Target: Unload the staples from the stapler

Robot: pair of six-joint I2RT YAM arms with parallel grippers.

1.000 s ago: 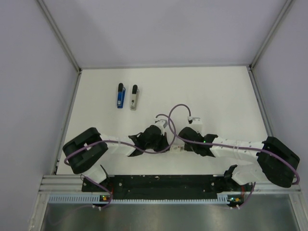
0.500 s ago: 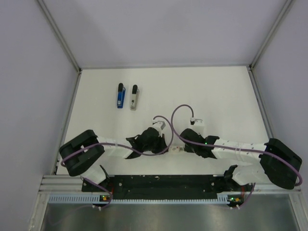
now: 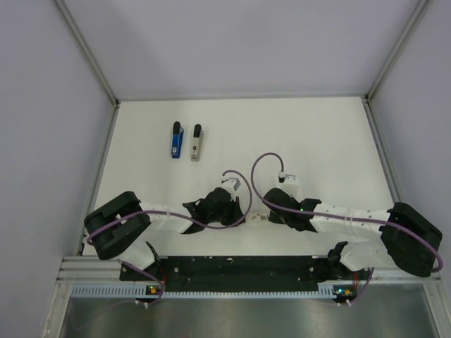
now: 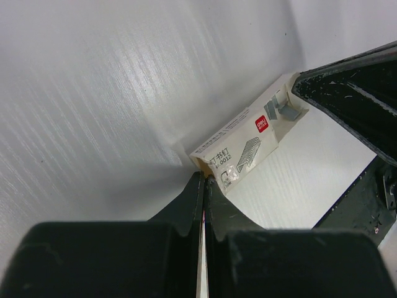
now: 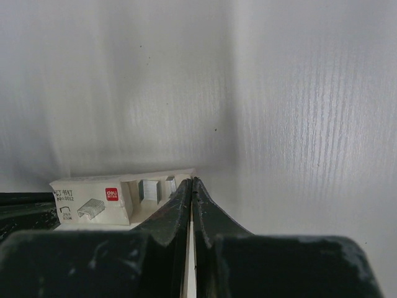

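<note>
White table (image 3: pixel 317 134): blue stapler (image 3: pixel 177 141) just beside grey piece (image 3: pixel 196 143), far left; staple box (image 4: pixel 239 149) near front edge.

The small white staple box (image 4: pixel 239 149), lying just past the left fingertips (image 4: pixel 196 189) and just left of the right fingertips (image 5: pixel 182 192), carries a red "deli" logo (image 4: pixel 261 123), black Chinese characters and the number "0012" beside a staple drawing.
</note>
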